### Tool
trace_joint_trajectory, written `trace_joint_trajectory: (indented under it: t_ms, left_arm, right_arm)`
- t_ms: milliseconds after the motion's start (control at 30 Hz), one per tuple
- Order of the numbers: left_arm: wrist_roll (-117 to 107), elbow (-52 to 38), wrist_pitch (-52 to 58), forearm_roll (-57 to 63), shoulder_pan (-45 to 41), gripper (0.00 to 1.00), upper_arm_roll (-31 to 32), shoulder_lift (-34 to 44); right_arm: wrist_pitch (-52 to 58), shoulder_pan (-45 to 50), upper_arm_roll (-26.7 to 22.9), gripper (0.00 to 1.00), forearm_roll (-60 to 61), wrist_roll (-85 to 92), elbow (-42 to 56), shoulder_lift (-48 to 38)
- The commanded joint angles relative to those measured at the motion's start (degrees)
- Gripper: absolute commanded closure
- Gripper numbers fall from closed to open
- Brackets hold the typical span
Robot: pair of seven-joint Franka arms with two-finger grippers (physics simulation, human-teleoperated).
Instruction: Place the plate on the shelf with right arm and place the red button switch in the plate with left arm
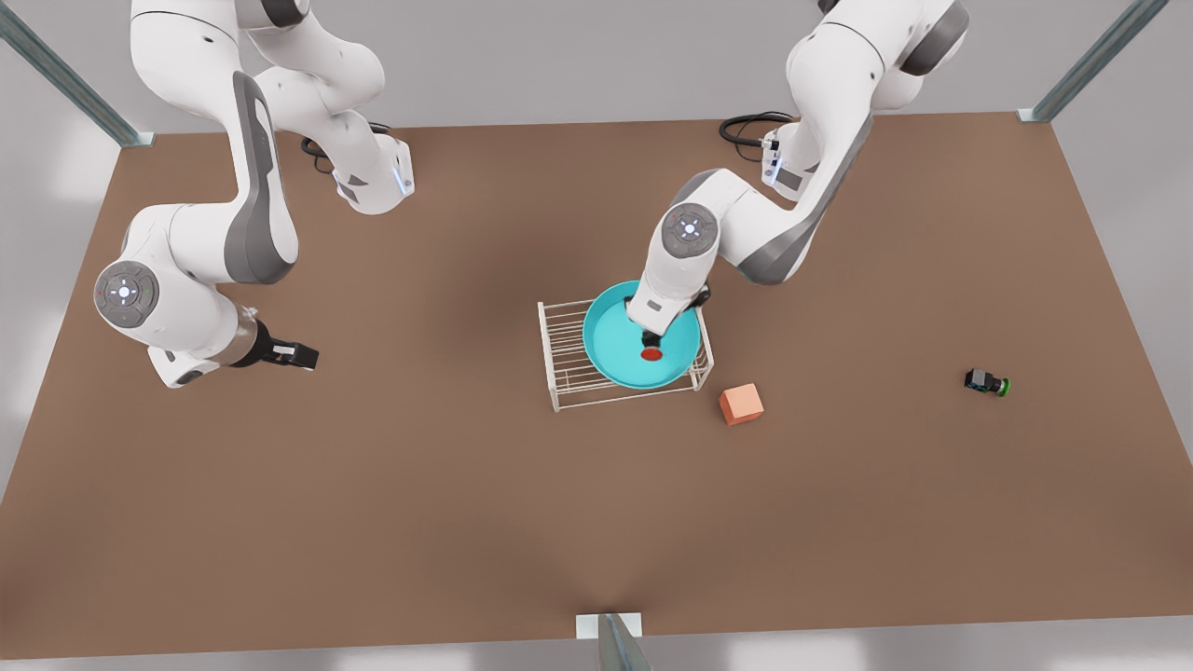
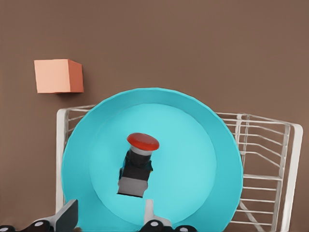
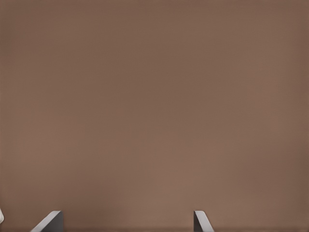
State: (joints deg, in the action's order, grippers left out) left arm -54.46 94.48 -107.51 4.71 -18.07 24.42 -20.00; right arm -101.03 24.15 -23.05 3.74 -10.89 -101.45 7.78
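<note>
Hovering spread just above the red button switch (image 2: 138,164), which lies on its side in the plate (image 2: 203,159) atop the shelf (image 2: 268,159), the left gripper (image 2: 110,217) works while the right gripper (image 3: 128,220) waits, spread, over bare table (image 3: 154,96).

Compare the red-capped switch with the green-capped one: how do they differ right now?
The red button switch has a red cap; the green-capped switch has a green one. The red one lies inside the plate on the shelf, just ahead of the open left gripper; the green one lies on the bare table, far toward the front view's right, with no gripper near. Both have dark blocky bodies and lie on their sides.
</note>
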Motion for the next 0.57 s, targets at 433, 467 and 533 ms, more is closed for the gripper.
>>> trace_joint_trajectory:
  t_ms: [433,467,533]
  left_arm:
    - [55.17,-5.18,11.89,-7.26,17.54,0.0,-22.48,9.36]
    - [54.99,-5.45,11.89,-7.17,17.02,0.0,-22.22,8.92]
    - [55.08,-5.71,12.15,-7.17,16.93,0.0,-22.22,8.66]
  right_arm:
    - [0.04,0.02,-0.06,0.0,0.04,-0.45,0.03,0.04]
    - [0.04,-0.07,-0.06,0.0,0.04,-0.45,0.03,0.04]
    - [0.13,0.02,-0.06,0.0,0.04,-0.45,0.03,0.04]
